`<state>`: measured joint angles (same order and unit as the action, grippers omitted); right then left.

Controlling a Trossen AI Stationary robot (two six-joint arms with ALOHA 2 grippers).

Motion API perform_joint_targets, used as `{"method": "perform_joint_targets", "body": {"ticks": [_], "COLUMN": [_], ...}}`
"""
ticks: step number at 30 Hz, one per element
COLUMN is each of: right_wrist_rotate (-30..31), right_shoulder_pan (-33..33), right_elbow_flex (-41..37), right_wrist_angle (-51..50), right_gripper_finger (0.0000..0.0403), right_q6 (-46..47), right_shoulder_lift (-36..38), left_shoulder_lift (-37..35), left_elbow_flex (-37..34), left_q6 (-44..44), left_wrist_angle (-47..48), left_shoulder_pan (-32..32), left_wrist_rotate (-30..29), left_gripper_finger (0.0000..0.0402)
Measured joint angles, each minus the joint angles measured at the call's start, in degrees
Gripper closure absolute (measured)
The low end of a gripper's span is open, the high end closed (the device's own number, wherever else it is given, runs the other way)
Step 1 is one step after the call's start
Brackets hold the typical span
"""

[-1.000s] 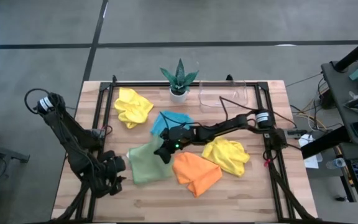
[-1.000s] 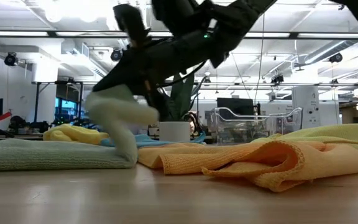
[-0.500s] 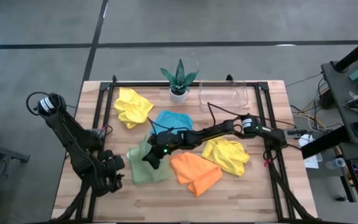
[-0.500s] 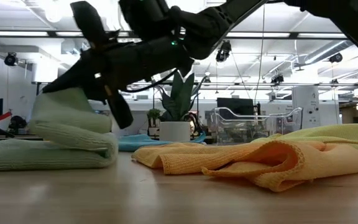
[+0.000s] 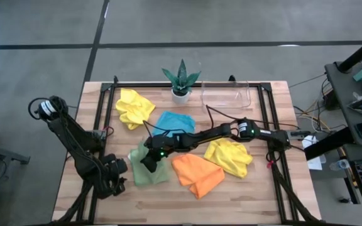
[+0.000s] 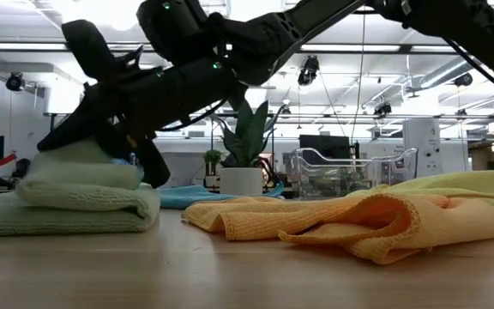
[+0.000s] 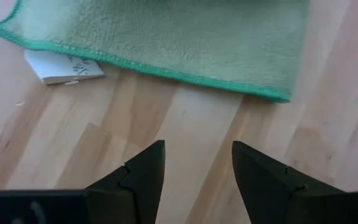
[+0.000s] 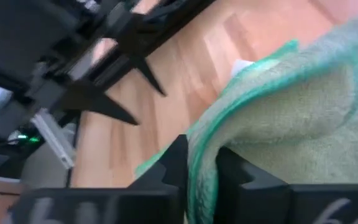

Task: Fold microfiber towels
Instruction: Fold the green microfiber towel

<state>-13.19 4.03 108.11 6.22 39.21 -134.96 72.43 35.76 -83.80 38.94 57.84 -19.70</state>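
Reaching across the middle of the wooden table [image 5: 244,194], the right gripper [image 5: 148,164] sat low over the sage green towel [image 5: 148,172], and in the right wrist view its two dark fingers [image 8: 174,163] pinched a raised, green-stitched edge of that towel [image 8: 291,118] between them. Seen from table height, the cloth [image 6: 75,202] lay doubled into a thick, soft stack with the gripper [image 6: 101,142] resting on top of it. The left gripper [image 5: 113,179] waited just beside the same towel at the near left of the table, its fingers [image 7: 138,177] spread apart over bare wood, the towel's hemmed edge [image 7: 166,43] and a small white label [image 7: 64,65] just ahead.

The orange towel [image 5: 197,174] lay crumpled in rounded folds immediately right of the green one, with a rumpled yellow towel [image 5: 229,156] beyond it. The sky blue towel [image 5: 175,120] lay fairly flat behind the arm, and a second yellow towel [image 5: 133,107] was bunched toward the far left. All showed a fuzzy, napped surface. A spiky potted plant [image 5: 181,80] and a clear plastic tray [image 5: 226,95] stood along the far edge.
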Motion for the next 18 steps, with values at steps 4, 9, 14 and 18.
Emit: {"method": "perform_joint_targets", "body": {"ticks": [4, 9, 14, 18], "right_wrist_rotate": [2.32, 2.66, 2.20, -2.15], "right_shoulder_pan": [-0.02, 0.08, 0.33, 0.33], "right_elbow_flex": [1.61, 3.99, 5.22, 5.54], "right_wrist_angle": [-3.29, -5.25, -6.08, -6.37], "right_gripper_finger": [0.0310, 0.0257, 0.0223, 0.0214], "right_q6": [-3.65, -6.99, -9.96, -14.56], "right_shoulder_lift": [0.35, 0.37, 0.48, 0.71], "left_shoulder_lift": [-0.01, -0.03, -0.03, -0.02], "left_elbow_flex": [0.01, 0.04, 0.96, 2.02], "left_q6": [-0.09, -1.55, -2.89, -2.93], "left_wrist_angle": [-1.42, -1.68, -2.44, -2.83], "left_shoulder_pan": [-0.02, -0.09, -0.09, -0.09], "left_wrist_rotate": [-0.18, -0.34, -0.53, -3.03], "left_gripper_finger": [0.0231, 0.0230, 0.0231, 0.0231]}}
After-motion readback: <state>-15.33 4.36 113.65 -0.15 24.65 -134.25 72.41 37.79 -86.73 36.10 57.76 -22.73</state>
